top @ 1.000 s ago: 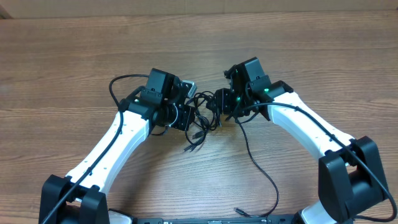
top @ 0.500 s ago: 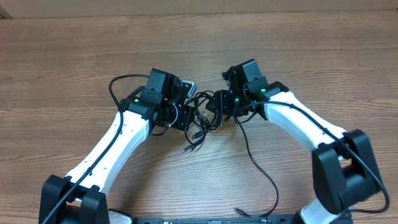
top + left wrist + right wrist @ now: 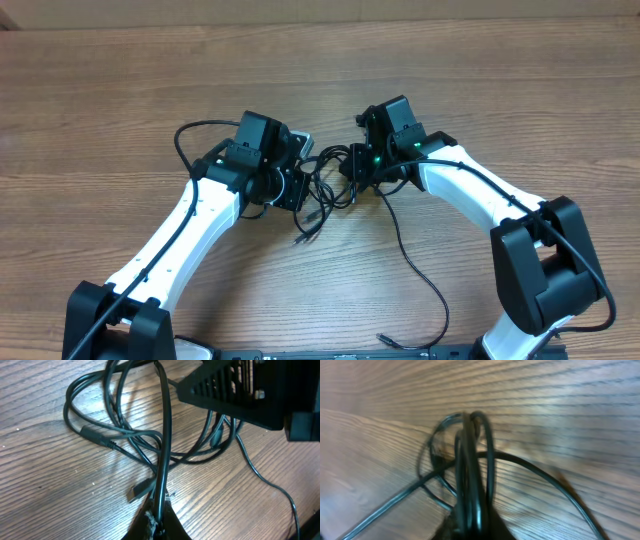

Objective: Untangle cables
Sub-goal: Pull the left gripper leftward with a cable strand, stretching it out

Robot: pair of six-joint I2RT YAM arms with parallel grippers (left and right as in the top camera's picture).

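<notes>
The cables (image 3: 325, 188) lie bunched in a small black knot on the bare wood of the bench (image 3: 120, 80), and both arms lean in on that knot from either side. The left pincer (image 3: 298, 188) sits at the knot's left edge, closed down narrow on 1 strand. Seen from its own wrist camera, that strand rises straight out from between the pinched fingertips (image 3: 172, 532) and crosses over the loops of the knot. Those loops lie slack and flat on the wood, overlapping one another. 1 of them carries a thicker moulded section, and a short plug end (image 3: 136, 493) rests on the wood at the knot's near side.

The right pincer (image 3: 352, 165) is at the knot's upper right edge, also clamped tight on cable. Its wrist view is blurred, but several strands run bunched together out of the grip and curl into a loop just beyond it. I cannot tell exactly how many it holds. The 2 pincers are close together, with only the knot between them.

A couple of loose ends (image 3: 308, 232) poke out from the knot's lower left and lie on the wood. 1 long strand (image 3: 425, 280) leaves the knot's right side and curves away toward the robot's base. It ends in a small plug tip (image 3: 383, 340) well apart from the knot
</notes>
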